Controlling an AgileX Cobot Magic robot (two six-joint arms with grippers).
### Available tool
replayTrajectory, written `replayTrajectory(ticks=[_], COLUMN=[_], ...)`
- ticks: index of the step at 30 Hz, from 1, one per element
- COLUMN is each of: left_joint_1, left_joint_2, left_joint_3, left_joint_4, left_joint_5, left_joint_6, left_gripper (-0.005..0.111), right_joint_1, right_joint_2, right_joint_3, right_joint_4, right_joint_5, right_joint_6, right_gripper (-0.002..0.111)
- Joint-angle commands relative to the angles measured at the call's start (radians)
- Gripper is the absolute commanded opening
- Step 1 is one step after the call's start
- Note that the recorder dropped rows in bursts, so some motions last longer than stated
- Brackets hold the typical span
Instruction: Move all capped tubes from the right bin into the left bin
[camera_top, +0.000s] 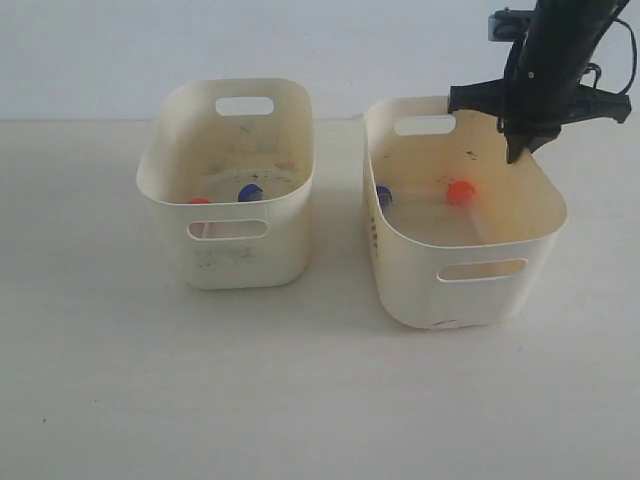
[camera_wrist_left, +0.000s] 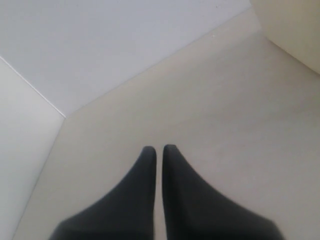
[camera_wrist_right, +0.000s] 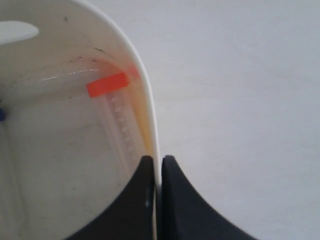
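Note:
The right bin (camera_top: 412, 285) holds an orange-capped tube (camera_top: 463, 195) lying on its floor and a blue cap (camera_top: 384, 196) by its left wall. In the left bin (camera_top: 245, 262) an orange cap (camera_top: 200, 201) and a blue cap (camera_top: 249, 192) show. My right gripper (camera_top: 520, 150) is at the right bin's back right rim. In the right wrist view the gripper (camera_wrist_right: 158, 160) is shut on the bin's wall (camera_wrist_right: 145, 100), one finger inside and one outside, with the orange-capped tube (camera_wrist_right: 107, 84) beyond. My left gripper (camera_wrist_left: 159, 149) is shut and empty over bare table.
Both bins stand side by side on a pale table (camera_top: 300, 400) before a white wall. The left arm is outside the exterior view. A cream bin corner (camera_wrist_left: 295, 25) shows at the edge of the left wrist view.

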Motion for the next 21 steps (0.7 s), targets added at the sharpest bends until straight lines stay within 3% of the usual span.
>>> replayTrajectory(ticks=[1,9,11,13,17,21], left_joint_1=[-0.001,-0.001,-0.001,-0.001,-0.001,-0.001], left_joint_2=[0.004,0.004,0.004,0.004,0.004,0.004], left_joint_3=[-0.004,-0.004,-0.004,-0.004,-0.004,-0.004], left_joint_4=[-0.003,-0.003,-0.003,-0.003,-0.003,-0.003], left_joint_5=[-0.005,-0.005,-0.005,-0.005,-0.005,-0.005], left_joint_6=[0.001,0.001,0.001,0.001,0.001,0.001], left_gripper=[0.004,0.004,0.004,0.004,0.004,0.004], right_joint_1=[-0.004,0.017,0.026,0.032,0.035,0.035], right_joint_2=[0.002,0.002,0.002,0.002,0.002,0.002], right_joint_3=[0.007,0.007,0.007,0.007,0.007,0.007], right_joint_4=[-0.017,-0.083,-0.095,-0.095,-0.104,-0.134], right_joint_5=[0.113,0.117,0.117,0.117,0.107,0.107], right_joint_6=[0.098,0.118,0.118,0.12,0.118,0.117], right_gripper=[0.0,0.0,0.005,0.018,0.056,0.072])
